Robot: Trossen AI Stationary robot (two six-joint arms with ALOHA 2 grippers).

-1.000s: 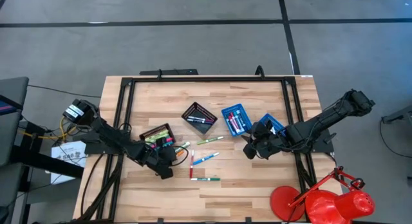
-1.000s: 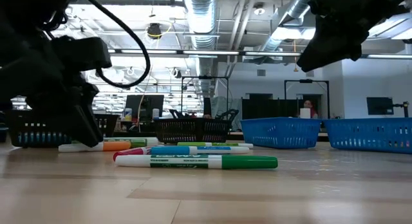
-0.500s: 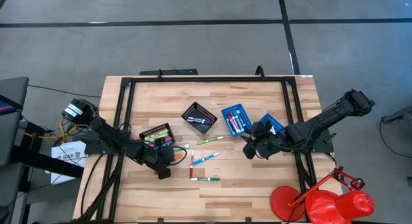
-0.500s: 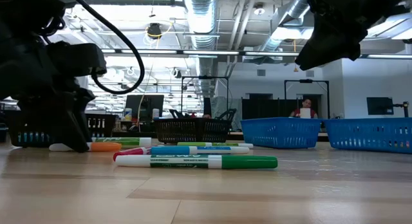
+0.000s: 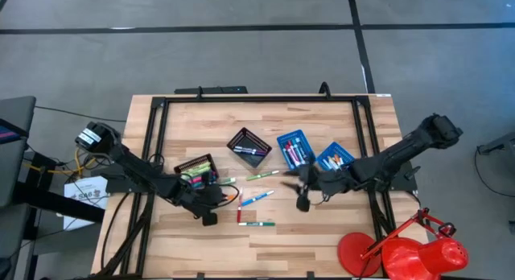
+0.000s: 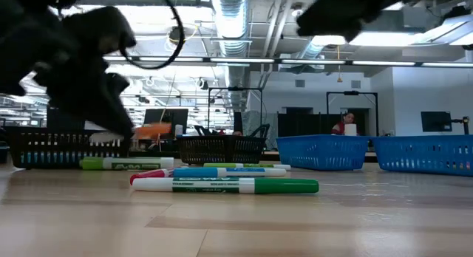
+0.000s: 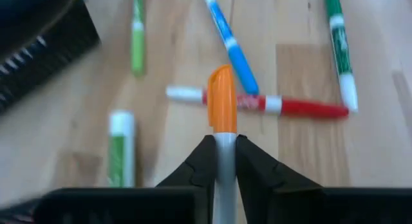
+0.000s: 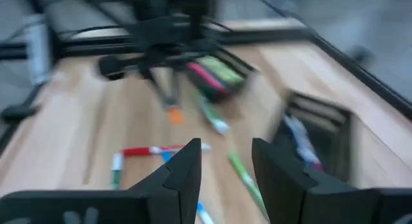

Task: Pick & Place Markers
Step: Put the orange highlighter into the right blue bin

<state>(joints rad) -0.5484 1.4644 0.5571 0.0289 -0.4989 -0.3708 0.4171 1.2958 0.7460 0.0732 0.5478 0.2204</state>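
Note:
Several markers lie loose mid-table: a green one (image 5: 256,224), a red one (image 5: 240,209), a blue one (image 5: 254,199) and a pale green one (image 5: 261,175). My left gripper (image 5: 216,207) is left of them, shut on an orange-capped marker (image 7: 222,98), which shows raised in the low view (image 6: 151,130). A green-and-white marker (image 6: 126,163) lies flat on the table below it. My right gripper (image 5: 301,198) hovers open just right of the loose markers, its fingers (image 8: 187,169) around nothing. My left gripper pinches the orange-capped marker by its pale barrel (image 7: 224,147), just behind the cap, between its two fingers. The marker runs along the fingers, and its cap sticks out past their tips. It is lifted clear of the table.
A black mesh tray (image 5: 197,169) of markers sits by the left gripper, and another black tray (image 5: 248,145) lies farther back. Two blue trays (image 5: 295,149) (image 5: 336,158) sit right of centre. A red lamp (image 5: 410,252) stands at the near right corner. Black rails (image 5: 257,100) frame the table.
My left gripper has shut on the orange-capped marker and lifted it off the table, which uncovers the green-and-white marker behind it. My right gripper has swung toward the table's left, closer to the loose markers, rolling as it went, and has stayed open.

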